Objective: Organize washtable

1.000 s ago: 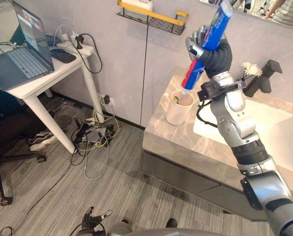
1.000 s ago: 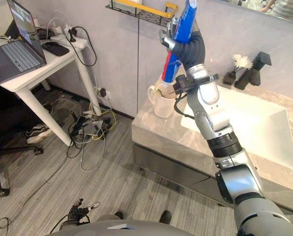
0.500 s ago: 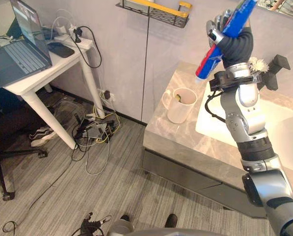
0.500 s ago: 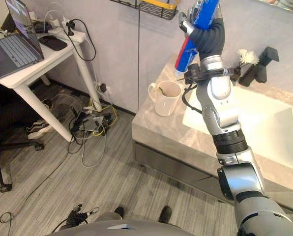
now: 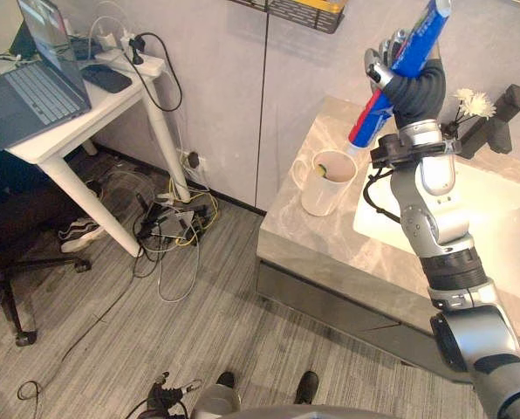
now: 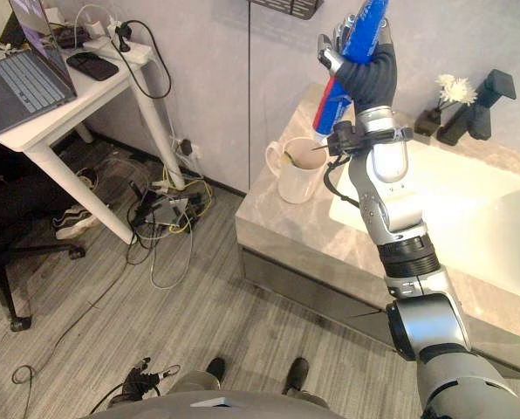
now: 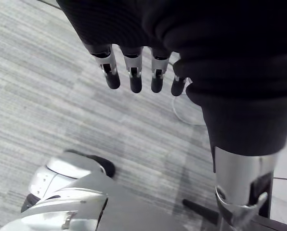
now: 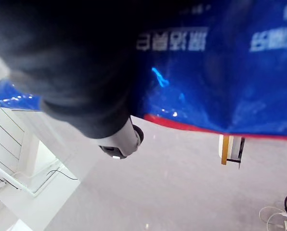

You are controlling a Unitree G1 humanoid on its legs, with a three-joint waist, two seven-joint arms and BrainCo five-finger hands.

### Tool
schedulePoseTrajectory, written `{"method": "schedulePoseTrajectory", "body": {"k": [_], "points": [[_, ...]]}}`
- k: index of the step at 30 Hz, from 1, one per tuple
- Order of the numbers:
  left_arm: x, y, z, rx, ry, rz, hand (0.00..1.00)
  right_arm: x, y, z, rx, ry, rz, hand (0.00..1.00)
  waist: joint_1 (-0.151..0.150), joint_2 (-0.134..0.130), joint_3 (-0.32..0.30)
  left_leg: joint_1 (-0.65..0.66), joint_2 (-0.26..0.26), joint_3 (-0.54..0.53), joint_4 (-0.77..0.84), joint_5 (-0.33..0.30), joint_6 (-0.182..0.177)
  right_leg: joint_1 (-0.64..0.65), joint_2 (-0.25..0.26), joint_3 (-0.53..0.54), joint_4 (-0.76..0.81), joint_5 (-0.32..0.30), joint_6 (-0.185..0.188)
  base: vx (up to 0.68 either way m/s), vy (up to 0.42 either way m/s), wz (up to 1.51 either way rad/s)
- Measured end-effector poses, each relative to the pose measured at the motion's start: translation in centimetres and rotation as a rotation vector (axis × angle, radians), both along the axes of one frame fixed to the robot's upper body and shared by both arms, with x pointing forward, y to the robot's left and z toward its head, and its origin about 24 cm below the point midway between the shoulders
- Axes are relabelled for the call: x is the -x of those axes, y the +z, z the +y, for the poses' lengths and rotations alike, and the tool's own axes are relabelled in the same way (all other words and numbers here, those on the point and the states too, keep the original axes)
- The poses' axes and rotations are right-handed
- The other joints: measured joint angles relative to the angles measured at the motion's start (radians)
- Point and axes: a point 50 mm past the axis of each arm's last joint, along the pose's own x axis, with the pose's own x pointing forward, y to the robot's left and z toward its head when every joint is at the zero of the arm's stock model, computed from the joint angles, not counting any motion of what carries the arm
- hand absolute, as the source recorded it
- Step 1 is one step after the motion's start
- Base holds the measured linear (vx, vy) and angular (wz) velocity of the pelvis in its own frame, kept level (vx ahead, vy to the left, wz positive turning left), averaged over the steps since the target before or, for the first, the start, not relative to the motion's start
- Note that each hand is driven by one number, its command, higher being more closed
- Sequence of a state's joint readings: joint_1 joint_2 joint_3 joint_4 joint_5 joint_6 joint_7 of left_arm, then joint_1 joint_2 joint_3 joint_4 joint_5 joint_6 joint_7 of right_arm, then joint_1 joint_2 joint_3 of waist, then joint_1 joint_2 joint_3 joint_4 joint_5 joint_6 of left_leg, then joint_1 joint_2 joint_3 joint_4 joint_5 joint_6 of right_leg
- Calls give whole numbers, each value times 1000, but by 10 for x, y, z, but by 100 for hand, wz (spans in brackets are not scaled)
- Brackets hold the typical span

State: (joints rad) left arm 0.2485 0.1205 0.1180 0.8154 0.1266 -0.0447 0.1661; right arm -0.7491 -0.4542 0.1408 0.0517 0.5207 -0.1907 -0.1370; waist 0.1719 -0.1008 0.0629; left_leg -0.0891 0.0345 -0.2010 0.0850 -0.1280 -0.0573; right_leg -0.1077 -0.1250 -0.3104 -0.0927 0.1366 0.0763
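The main risk, as I judge it, is a miss at the rim: the long blue-and-red toothpaste tube (image 5: 371,116) is held at a slant, and its lower capped end hangs just above the far, sink-side rim of the white ceramic mug (image 5: 326,184) rather than over the middle of the opening. Lowered along that slant, the cap could catch the rim and tip the mug, which stands near the front corner of the grey marble washtable counter (image 5: 305,237) with open floor below. If released too early, the tube could instead slide off into the white sink basin (image 5: 504,214) beside it. The grip sits about the tube's middle, so the lower free end may swing. The right hand (image 5: 412,87) has its fingers and thumb curled tight round the tube, which passes through it from above the fingers down toward the mug. The tube's cap is apart from the mug, not yet inside it. The left hand (image 7: 134,72) hangs over the floor, fingers relaxed and empty.
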Motion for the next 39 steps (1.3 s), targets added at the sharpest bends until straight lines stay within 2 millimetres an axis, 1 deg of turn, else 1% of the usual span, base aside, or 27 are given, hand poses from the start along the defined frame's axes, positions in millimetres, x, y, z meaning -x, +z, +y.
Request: {"method": "schedulePoseTrajectory", "body": {"k": [5, 8, 10, 12, 14, 21, 26, 32, 39], "points": [[-3, 1, 0, -2, -2, -10, 0, 0, -1, 0, -1, 2, 3, 100, 1, 0, 1, -5, -1, 0, 0, 0, 0, -4, -1, 0, 0, 0, 0, 0, 0, 0], [-3, 1, 0, -2, -2, -10, 0, 0, -10, -2, -1, -6, 31, 100, 1, 0, 1, -6, -1, -1, -2, 0, 0, -4, -1, -1, 0, 0, 0, 0, 0, 0], [-4, 1, 0, -3, -2, -13, 0, 0, -20, -5, -1, -13, 61, 100, 1, 0, 8, -7, -1, -1, -7, 0, 0, -4, -1, -1, 0, 0, 0, 0, 0, 0], [-7, 2, 0, -5, -5, -22, 0, 0, -21, -6, 0, -13, 65, 100, 0, 1, 27, -7, -1, 0, -6, 0, 0, -4, -1, -1, 0, 0, 0, 0, 0, 0], [-8, 3, 0, -8, -5, -26, 0, 0, -24, -10, -11, -25, 74, 100, 1, 2, 30, -8, 0, -1, -7, 0, 0, -5, 0, -1, 0, 0, 0, 0, 0, 0], [-8, 3, 0, -18, -7, -27, 0, 1, -23, -14, -16, -27, 68, 100, 1, 2, 30, -9, 0, 1, -2, 0, 0, -11, 0, 0, 0, 0, 0, 5, 0, 0], [-8, 3, 0, -18, -7, -27, 0, 1, -29, -15, -17, -27, 86, 100, 1, 2, 30, -9, 0, 1, -3, 0, 0, -12, -1, 0, 0, 0, 0, 0, 0, 0], [-9, 3, 1, -19, -7, -28, 0, 0, -32, -10, -34, -9, 96, 100, 1, 2, 30, -11, 0, 2, -3, 0, 0, -13, -1, 1, 0, 0, 0, 0, 0, 0], [-9, 3, 1, -19, -7, -28, 0, 0, -33, -9, -33, -7, 96, 100, 1, 2, 30, -13, 0, 2, -12, 0, 0, -15, -1, 1, 0, 0, 0, 0, 0, 0]]}}
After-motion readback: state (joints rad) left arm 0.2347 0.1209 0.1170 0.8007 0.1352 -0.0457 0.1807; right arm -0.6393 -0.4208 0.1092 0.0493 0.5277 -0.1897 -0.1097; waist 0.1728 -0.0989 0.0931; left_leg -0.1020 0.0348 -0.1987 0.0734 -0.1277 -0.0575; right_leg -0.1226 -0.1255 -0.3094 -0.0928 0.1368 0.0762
